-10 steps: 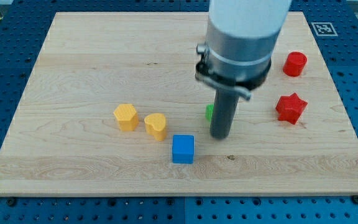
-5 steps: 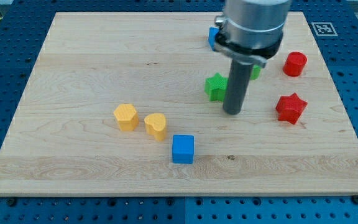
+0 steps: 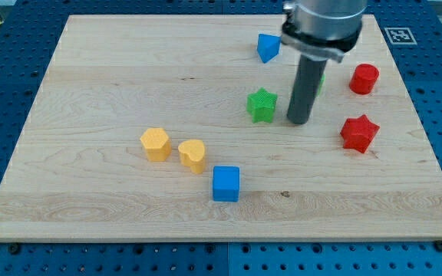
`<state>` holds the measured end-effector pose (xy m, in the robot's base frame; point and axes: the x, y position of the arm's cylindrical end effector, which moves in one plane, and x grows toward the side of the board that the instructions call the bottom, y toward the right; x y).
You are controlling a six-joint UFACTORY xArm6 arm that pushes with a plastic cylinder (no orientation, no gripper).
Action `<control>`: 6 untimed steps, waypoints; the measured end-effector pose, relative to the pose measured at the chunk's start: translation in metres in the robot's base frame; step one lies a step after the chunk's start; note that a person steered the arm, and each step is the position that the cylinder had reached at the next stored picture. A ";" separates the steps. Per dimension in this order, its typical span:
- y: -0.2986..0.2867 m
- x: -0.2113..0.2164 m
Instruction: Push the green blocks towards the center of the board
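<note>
A green star block (image 3: 262, 104) sits a little right of the board's middle. My tip (image 3: 298, 121) rests on the board just to the star's right, with a small gap between them. A second green block (image 3: 318, 80) is almost fully hidden behind the rod; only a sliver shows and its shape cannot be told.
A blue block (image 3: 267, 47) lies near the view's top. A red cylinder (image 3: 364, 79) and a red star (image 3: 358, 133) are at the right. Two yellow blocks (image 3: 156, 144) (image 3: 192, 155) and a blue cube (image 3: 225, 183) lie at lower left of centre. The wooden board (image 3: 90, 69) carries them all.
My tip has moved up and to the right, from below the green star to its right side. The green star has shifted slightly left and is now uncovered.
</note>
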<state>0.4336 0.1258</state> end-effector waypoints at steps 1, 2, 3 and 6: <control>0.034 -0.028; 0.051 -0.028; 0.057 -0.035; -0.023 -0.061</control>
<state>0.3725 0.1024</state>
